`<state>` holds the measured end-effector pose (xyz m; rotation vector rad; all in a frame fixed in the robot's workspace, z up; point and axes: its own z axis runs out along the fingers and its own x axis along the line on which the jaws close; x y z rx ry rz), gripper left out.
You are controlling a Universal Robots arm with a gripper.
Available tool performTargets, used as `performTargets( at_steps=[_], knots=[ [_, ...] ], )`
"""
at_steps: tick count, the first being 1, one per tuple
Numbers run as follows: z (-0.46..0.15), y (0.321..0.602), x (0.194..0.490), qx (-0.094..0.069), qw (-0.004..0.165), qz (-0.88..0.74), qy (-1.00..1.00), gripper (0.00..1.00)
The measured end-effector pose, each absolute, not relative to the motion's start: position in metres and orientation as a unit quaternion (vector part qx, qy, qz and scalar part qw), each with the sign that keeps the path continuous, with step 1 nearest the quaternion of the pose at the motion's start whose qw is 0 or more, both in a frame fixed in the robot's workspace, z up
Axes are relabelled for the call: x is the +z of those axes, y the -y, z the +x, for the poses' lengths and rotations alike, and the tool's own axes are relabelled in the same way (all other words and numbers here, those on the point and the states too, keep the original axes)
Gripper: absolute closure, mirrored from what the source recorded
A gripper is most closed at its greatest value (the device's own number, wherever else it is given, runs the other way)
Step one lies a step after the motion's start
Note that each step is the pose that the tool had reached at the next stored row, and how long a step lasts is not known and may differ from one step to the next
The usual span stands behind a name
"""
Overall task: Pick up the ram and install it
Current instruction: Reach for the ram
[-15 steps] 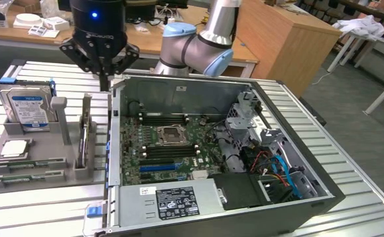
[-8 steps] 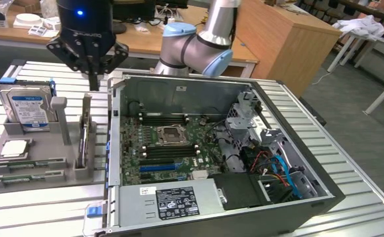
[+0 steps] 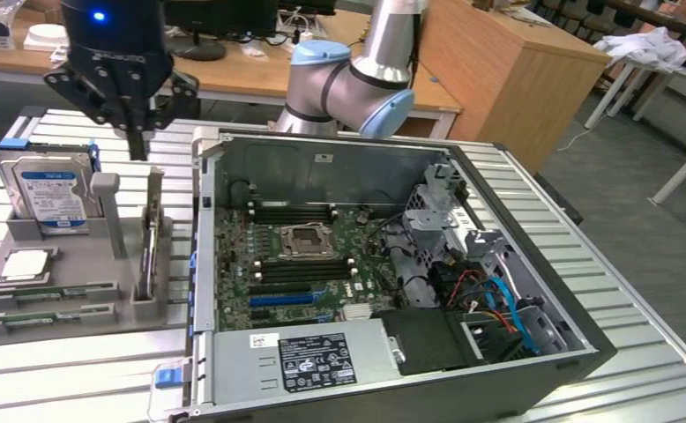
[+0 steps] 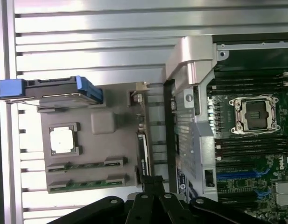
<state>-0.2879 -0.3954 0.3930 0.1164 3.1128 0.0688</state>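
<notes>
Exterior view's left: gray fixture [image 3: 78,256] on the tabletop [image 3: 85,370] carries an upright hard drive [image 3: 47,189], a CPU chip [image 3: 26,264], and, flat in 2 front slots, the ram [image 3: 47,293] and a twin stick [image 3: 37,319]. End effector [image 3: 141,141] hangs above, closed together and empty; hard drive stands behind the ram. Exterior view's right: open PC case [image 3: 308,167], motherboard [image 3: 308,264] exposed.

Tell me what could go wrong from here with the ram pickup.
1. The hand is shut, up by the hard drive. Lowered like that, it would likely press on the ram, not straddle it.
2. The second stick lies close alongside, near the CPU chip. A small offset may catch the wrong part.
3. The memory slots flank the open CPU socket. A misaligned insert might strike it.
</notes>
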Motion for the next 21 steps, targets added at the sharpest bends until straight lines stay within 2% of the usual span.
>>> performTargets(
  at_steps=[21],
  knots=[
    [-0.362,0.395,0.392,0.022,0.013,0.037,-0.999,0.89]
  ],
)
